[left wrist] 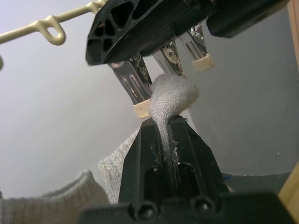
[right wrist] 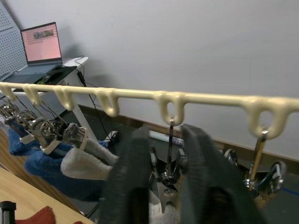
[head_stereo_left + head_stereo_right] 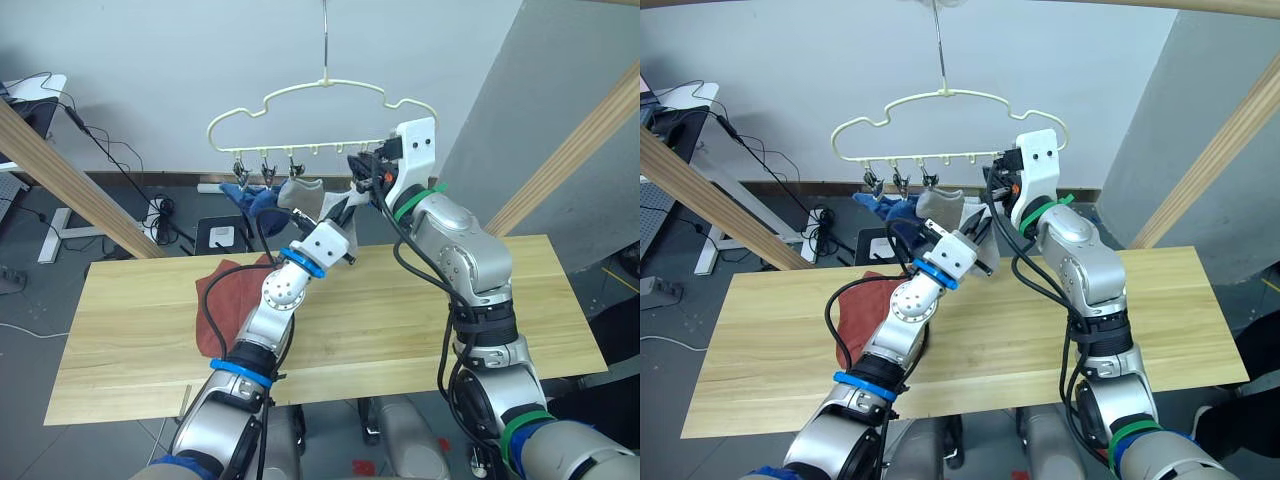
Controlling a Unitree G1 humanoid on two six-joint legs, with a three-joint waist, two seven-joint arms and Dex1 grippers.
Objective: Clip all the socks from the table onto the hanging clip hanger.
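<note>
We see the cream wire clip hanger hanging by its hook above the plank table. 2 blue socks and 1 grey sock dangle from its clips. Another grey sock is held up to a clip by the left gripper. Rust-red socks lie crumpled on the table.

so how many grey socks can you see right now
2. One grey sock hangs clipped on the clip hanger beside the blue socks. The second grey sock is pinched in the left gripper, raised to a clip. The arms may hide more.
</note>
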